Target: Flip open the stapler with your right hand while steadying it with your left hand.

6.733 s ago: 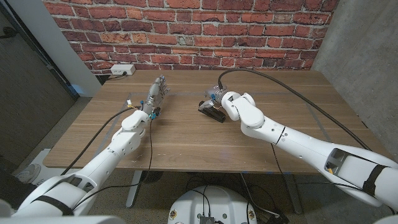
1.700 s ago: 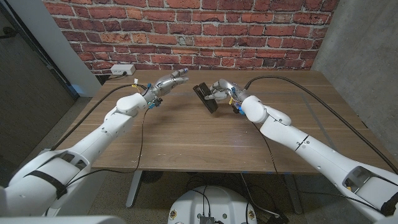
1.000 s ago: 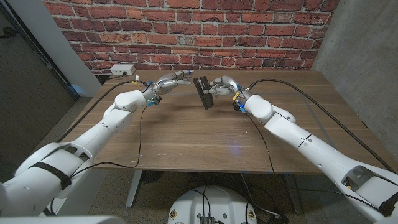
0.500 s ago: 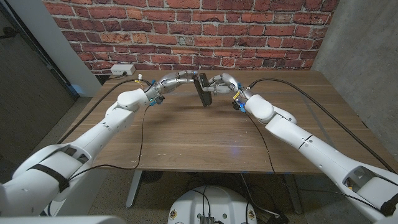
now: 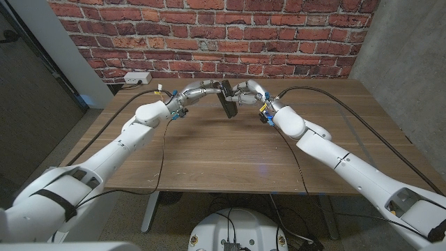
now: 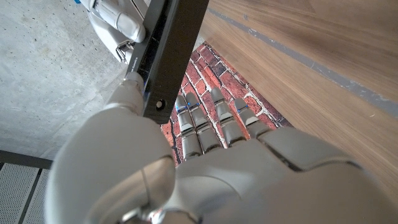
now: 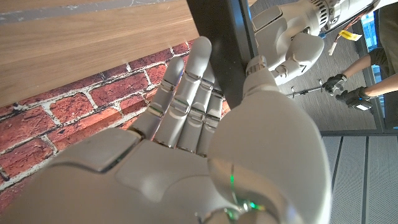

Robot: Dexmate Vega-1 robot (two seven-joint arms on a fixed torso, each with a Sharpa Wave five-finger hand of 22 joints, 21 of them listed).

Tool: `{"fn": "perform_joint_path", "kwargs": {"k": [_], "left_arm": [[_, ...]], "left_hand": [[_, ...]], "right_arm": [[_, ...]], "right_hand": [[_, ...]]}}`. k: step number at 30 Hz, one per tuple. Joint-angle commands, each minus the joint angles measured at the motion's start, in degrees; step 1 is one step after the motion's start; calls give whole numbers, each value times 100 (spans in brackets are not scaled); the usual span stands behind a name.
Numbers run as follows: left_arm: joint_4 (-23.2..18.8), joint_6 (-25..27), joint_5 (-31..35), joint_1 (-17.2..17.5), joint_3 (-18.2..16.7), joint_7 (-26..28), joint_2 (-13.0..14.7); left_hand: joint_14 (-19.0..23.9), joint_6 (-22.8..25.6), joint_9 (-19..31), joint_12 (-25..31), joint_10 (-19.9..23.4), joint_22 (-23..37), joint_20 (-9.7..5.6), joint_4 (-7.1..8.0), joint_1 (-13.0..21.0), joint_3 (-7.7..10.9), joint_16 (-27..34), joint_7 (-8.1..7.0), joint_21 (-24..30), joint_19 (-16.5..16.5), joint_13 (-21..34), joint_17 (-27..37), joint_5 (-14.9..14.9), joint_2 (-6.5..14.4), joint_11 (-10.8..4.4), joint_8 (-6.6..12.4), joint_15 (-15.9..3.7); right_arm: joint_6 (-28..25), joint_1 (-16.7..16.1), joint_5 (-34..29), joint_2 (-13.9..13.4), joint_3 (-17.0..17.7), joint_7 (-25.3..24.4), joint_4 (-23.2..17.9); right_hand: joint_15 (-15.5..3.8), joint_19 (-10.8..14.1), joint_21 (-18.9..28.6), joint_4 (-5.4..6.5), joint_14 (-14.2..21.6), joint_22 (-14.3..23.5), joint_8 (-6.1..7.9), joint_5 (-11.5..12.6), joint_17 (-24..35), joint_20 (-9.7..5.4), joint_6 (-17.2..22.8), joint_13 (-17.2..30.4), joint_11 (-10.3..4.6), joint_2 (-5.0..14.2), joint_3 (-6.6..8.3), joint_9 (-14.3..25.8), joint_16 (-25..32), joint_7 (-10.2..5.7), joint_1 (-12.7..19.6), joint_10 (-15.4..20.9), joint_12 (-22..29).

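Stapler (image 5: 226, 101) raised clear of table (image 5: 230, 157) near its far edge, pinched by right hand (image 5: 247, 92) and met by left hand (image 5: 202, 90) at thumb only, remaining fingers (image 6: 214, 121) extended; slip or drop likely if lid pried before firmer left grip.

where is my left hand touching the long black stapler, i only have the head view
observer: in the left wrist view your left hand only touches the long black stapler, thumb tip beside a small round pin.
operator: and the right hand
observer: right wrist view: the right hand pinches it, thumb on one edge, fingers along the opposite face.
operator: anyone nearby
observer: a person's dark-gloved hands show past the stapler in the right wrist view.
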Motion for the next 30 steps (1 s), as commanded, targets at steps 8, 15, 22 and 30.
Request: {"fn": "perform_joint_path", "kwargs": {"k": [8,15,22,30], "left_arm": [[-422,-245,178,389,-220,1032,-30],[-477,-377,139,583,-382,1552,-181],[-457,-474,169,640,-427,1764,-250],[-428,-557,196,661,-445,1902,-317]], "left_hand": [[1221,1370,-70,287,1253,78,-4,-77,467,338,228,130,369,567,59,21,-35,311,-10,350,-1021],[2216,2682,-86,713,2508,137,-79,-117,817,537,534,481,708,962,154,229,-56,727,65,702,-1059],[2405,2860,-92,781,2645,177,-137,-173,948,548,630,604,785,966,198,341,-71,764,59,728,-1060],[2468,2948,-96,823,2713,204,-212,-209,1040,542,660,653,849,972,239,415,-87,755,139,718,-1058]], "right_arm": [[-50,-106,3,29,60,-89,-90],[-41,-114,67,72,88,-133,-45],[151,-88,339,165,135,-56,130],[486,-107,918,348,268,65,451]], "right_hand": [[-317,-79,152,15,4,-31,10,22,24,-443,632,1656,-471,485,-36,233,-51,-545,459,720,739],[-317,-101,219,17,22,-59,1,21,37,-448,649,1657,-478,484,-45,239,-60,-535,461,730,720],[-317,-108,298,19,55,-95,-7,19,57,-455,670,1674,-490,481,-56,248,-60,-525,460,769,718],[-316,-82,370,15,87,-135,-15,19,76,-466,694,1671,-498,466,-67,251,-63,-501,462,794,703]]}}
